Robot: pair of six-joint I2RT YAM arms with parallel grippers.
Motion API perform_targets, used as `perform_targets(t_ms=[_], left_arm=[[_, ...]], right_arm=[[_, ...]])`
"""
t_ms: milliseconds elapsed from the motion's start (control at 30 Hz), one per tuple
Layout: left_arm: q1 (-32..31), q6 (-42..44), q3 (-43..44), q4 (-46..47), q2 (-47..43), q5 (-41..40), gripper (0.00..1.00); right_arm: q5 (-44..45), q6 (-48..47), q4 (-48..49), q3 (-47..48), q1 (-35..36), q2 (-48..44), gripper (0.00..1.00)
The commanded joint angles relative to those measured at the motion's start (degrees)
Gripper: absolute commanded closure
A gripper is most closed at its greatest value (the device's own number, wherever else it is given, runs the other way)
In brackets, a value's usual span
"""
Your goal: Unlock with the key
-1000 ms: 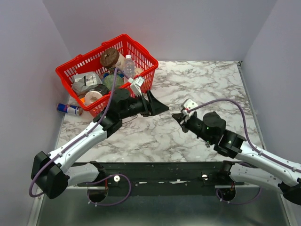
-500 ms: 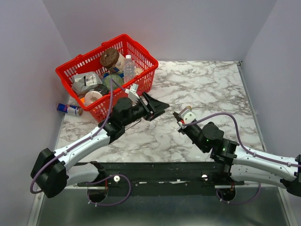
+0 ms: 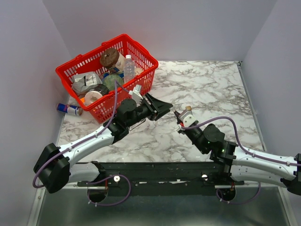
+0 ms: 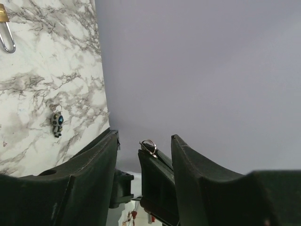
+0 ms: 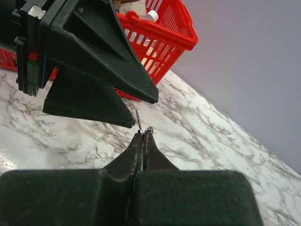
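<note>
Over the marble table (image 3: 211, 89), with the red basket (image 3: 140, 47) behind my left jaws, my two grippers meet tip to tip. My left gripper (image 3: 164, 109) stands partly open, a finger on either side of my right gripper's tips and clear of them, with a gap showing on both sides. My right gripper (image 5: 143, 133) is pinched fully closed on the key (image 5: 138, 121), whose thin blade pokes out beyond the fingertips while its ring (image 4: 148, 143) peeps out at the pinch line.

I judge the key to be stiff, almost weightless and slick. It is so much smaller than my fingers that it could pivot or slip in a loose pinch. The flat head looks like the place to grip it, leaving the blade free for the lock.

The head itself is buried between my right fingers, so I cannot tell how squarely it sits, and the blade shows only edge-on. The padlock (image 4: 3, 15) lies well beyond my left jaws. It is cut off at the frame edge, its keyhole is out of sight, and I cannot find it from overhead. A small dark trinket (image 4: 57, 124) on its own ring lies on the table beyond my left finger, too small to identify.
</note>
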Motion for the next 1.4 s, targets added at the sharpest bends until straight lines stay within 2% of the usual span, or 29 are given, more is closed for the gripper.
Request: perform_targets(t_ms=[0,67,267,433,467,533,867,967,1000,1033,1100,1133,1167,1200,1233,1367], left_arm=[[-0.67,-1.29,-0.16,3.02,0.42,-2.59,0.46],[-0.75,-1.29,-0.07,3.11,0.77,-2.59,0.51],[-1.19,-1.73,0.02,3.38,1.38,-2.33,0.51],[-1.46,-1.99,-0.07,3.64,1.56,-2.33,0.57],[-1.54,-2.17,-0.24,4.16,1.56,-2.51,0.59],[-1.72,-2.61,-0.59,4.34,1.39,-2.77,0.69],[-1.9,-2.35,-0.86,4.25,1.74,-3.21,0.87],[-1.98,-1.91,-1.03,4.17,1.74,-3.47,0.96],[-1.9,-1.73,-1.12,4.08,1.74,-3.65,1.0],[-1.9,-1.64,-1.12,3.99,1.74,-4.0,1.0],[-1.9,-0.5,-1.39,3.9,1.56,-4.44,1.0],[-1.72,0.28,-1.73,3.99,1.47,-4.7,1.0],[-1.55,1.42,-1.83,4.6,1.21,-4.62,1.0],[-0.85,6.04,-1.91,5.39,1.12,-3.92,1.0],[-0.41,9.22,-1.39,6.27,1.12,-2.26,1.0],[2.32,26.71,1.51,3.74,0.16,7.49,1.0]], right_arm=[[1.72,-1.2,2.95,-0.92,0.76,-0.15,0.99],[1.8,-1.55,2.95,-0.92,0.94,0.02,0.99],[2.07,-2.7,3.65,-1.09,1.2,1.16,0.99],[2.07,-2.96,4.0,-1.27,1.29,1.78,0.99],[2.07,-3.05,4.09,-1.44,1.37,1.87,0.99],[2.24,-3.22,4.09,-1.44,1.38,1.96,0.99],[2.07,-2.96,3.47,-1.53,1.64,2.05,0.99],[2.33,-2.44,3.21,-1.53,1.64,2.13,0.97],[2.68,-1.65,2.95,-1.44,1.55,2.05,0.94],[2.68,-1.03,1.99,-1.27,1.64,1.87,0.82],[3.03,2.37,0.84,-1.09,1.64,1.34,0.68],[3.47,4.4,-0.73,-1.09,1.64,0.91,0.56],[3.73,6.34,-1.44,-1.09,1.73,-0.14,0.51],[4.43,10.27,-2.14,-1.53,1.64,-0.94,0.46],[4.61,12.49,-3.72,-1.88,1.64,-1.9,0.36],[3.65,23.82,-8.56,-3.73,1.55,-7.7,0.17]])
